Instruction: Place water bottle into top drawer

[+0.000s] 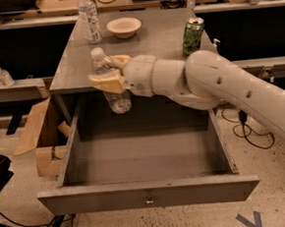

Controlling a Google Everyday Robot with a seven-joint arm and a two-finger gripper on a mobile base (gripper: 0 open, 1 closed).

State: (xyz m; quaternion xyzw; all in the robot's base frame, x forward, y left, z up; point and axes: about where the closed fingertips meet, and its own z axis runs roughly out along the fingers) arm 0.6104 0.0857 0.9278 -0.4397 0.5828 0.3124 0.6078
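Note:
The water bottle (112, 88) is a clear ribbed bottle with a white cap, held upright in the air. My gripper (109, 78) is shut on it around its middle, with tan fingers (105, 84) on either side. The bottle hangs over the back left part of the open top drawer (146, 154), just in front of the table edge. The drawer is pulled fully out, grey, with a small metal knob (149, 200) at the centre of its front. Its inside holds nothing. My white arm reaches in from the right.
On the grey table top (146, 41) stand another clear bottle with a pale label (89, 18), a white bowl (123, 26) and a green can (192, 35). A cardboard box (43, 138) stands on the floor to the left of the drawer. Cables lie on the floor.

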